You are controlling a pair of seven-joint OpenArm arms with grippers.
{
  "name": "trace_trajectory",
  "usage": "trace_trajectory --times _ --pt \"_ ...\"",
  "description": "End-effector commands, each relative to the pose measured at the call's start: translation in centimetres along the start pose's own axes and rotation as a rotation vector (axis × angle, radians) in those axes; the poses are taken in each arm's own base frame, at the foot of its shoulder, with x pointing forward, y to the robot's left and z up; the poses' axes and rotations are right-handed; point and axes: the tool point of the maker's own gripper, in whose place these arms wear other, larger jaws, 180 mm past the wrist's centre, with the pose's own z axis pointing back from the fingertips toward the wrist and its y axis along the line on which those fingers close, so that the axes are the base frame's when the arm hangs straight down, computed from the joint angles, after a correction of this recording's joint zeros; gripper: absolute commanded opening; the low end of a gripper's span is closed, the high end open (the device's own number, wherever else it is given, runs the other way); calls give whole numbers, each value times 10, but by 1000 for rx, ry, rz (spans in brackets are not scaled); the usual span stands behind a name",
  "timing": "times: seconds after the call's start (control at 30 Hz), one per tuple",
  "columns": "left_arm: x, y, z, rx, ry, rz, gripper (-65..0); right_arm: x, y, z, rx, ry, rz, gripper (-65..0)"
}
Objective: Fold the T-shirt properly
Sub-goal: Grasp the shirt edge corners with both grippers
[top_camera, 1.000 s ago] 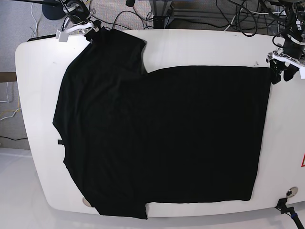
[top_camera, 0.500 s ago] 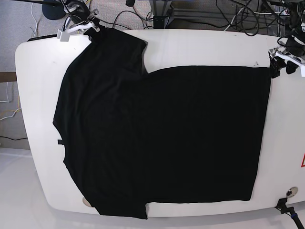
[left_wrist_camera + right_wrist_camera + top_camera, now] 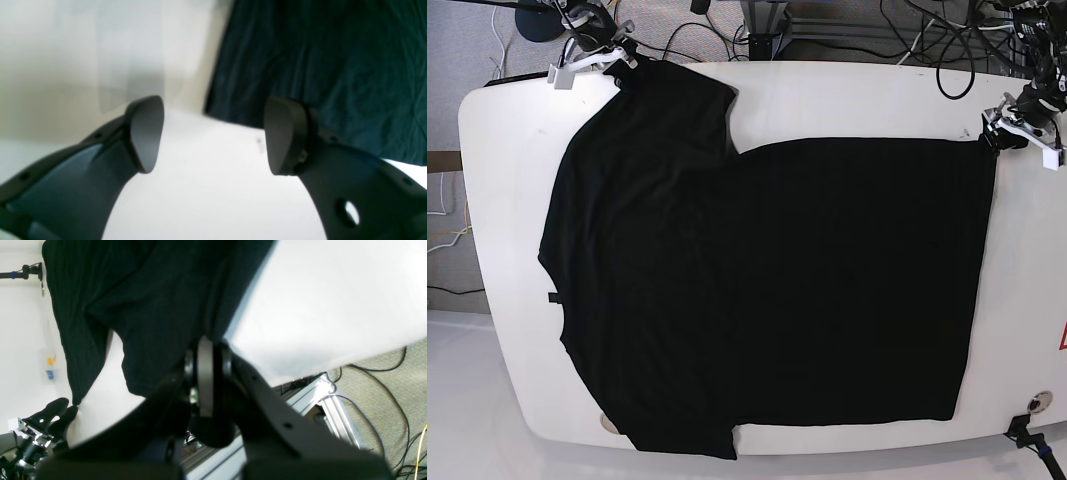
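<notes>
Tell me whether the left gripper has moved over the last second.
Yes. In the base view the left gripper has moved down and slightly inward, from beside the shirt's hem corner to right at it. Jaws open.

1. We see the T-shirt (image 3: 757,280), a large plain black short-sleeved garment, spread flat on the white table (image 3: 497,180) with no print showing.
2. Its collar end lies toward the base view's left and its straight hem toward the right.
3. One sleeve reaches the table's far left corner, the other its near edge.
4. In the right wrist view the far sleeve's cloth (image 3: 150,300) is bunched into folds.
5. In the left wrist view the hem corner (image 3: 300,60) lies flat, faintly creased.
</notes>
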Motion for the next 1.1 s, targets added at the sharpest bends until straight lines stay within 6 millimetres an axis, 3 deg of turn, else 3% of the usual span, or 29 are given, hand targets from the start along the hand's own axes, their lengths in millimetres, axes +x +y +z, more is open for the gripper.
trace_trajectory --times 0.0,0.13,0.27,0.43,0.5,0.6,0.83,0.93,1.07 --pt "0 -6 -5 -13 18 -30 -204 1 -2 3 -7 3 14 -650" --pt "-8 -21 -15 -50 34 -24 -219 1 -2 3 -7 3 14 -650" --pt "-8 -30 -20 -68 24 -9 -317 1 -2 3 -7 3 14 -650" --pt "-6 -32 -22 -73 18 -5 -382 1 -2 3 -7 3 14 -650" --pt "-5 -32 -22 -73 16 -4 -456 1 -1 3 -6 3 15 -650" --pt "-4 -31 -22 -73 13 -5 -647 1 -1 3 -3 2 16 -650" --pt "-2 -31 -21 -72 11 -8 -650 9 7 -2 17 -14 25 -650" --pt "-3 -30 -20 -71 12 -8 -650 15 21 0 49 -32 44 -650" --pt "-8 -5 -1 -9 18 -9 -650 14 36 12 74 -35 68 -650"
